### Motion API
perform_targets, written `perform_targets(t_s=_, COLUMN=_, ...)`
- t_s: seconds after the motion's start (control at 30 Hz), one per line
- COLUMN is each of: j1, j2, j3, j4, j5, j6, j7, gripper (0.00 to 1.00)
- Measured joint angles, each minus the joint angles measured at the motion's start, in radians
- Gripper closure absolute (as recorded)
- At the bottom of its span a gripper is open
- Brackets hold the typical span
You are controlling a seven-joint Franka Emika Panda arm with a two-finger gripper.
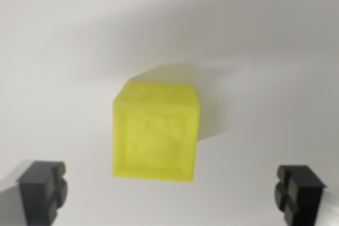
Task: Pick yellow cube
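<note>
- While the end effector point(170, 191) stands spread wide, its black fingertips point(42, 189) sit at 8 and 4 o'clock.
- The yellow cube point(156, 130) rests mid-frame on the white tabletop point(63, 51), untouched.

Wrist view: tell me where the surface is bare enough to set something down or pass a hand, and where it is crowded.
Bare white surface lies on every side of the yellow cube: a wide patch toward the view's left, another toward its right, and a shadowed band above it. Only the middle is taken, by the cube. The open gripper has a finger in each lower corner, both clear of the cube.
</note>
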Motion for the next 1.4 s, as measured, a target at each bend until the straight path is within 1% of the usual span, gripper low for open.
perform_targets(t_s=0.57, j1=0.031, j2=0.08, j3=0.0, j4=-0.035, j5=0.02, j6=0.132, j7=0.064, gripper=0.0)
perform_targets(t_s=0.67, j1=0.036, j2=0.085, j3=0.0, j4=-0.039, j5=0.022, j6=0.143, j7=0.074, gripper=0.0)
perform_targets(t_s=0.83, j1=0.036, j2=0.09, j3=0.0, j4=-0.039, j5=0.023, j6=0.148, j7=0.074, gripper=0.0)
perform_targets(t_s=0.93, j1=0.036, j2=0.104, j3=0.0, j4=-0.037, j5=0.026, j6=0.16, j7=0.073, gripper=0.0)
perform_targets(t_s=1.4, j1=0.04, j2=0.199, j3=0.001, j4=-0.014, j5=0.054, j6=0.232, j7=0.054, gripper=0.0)
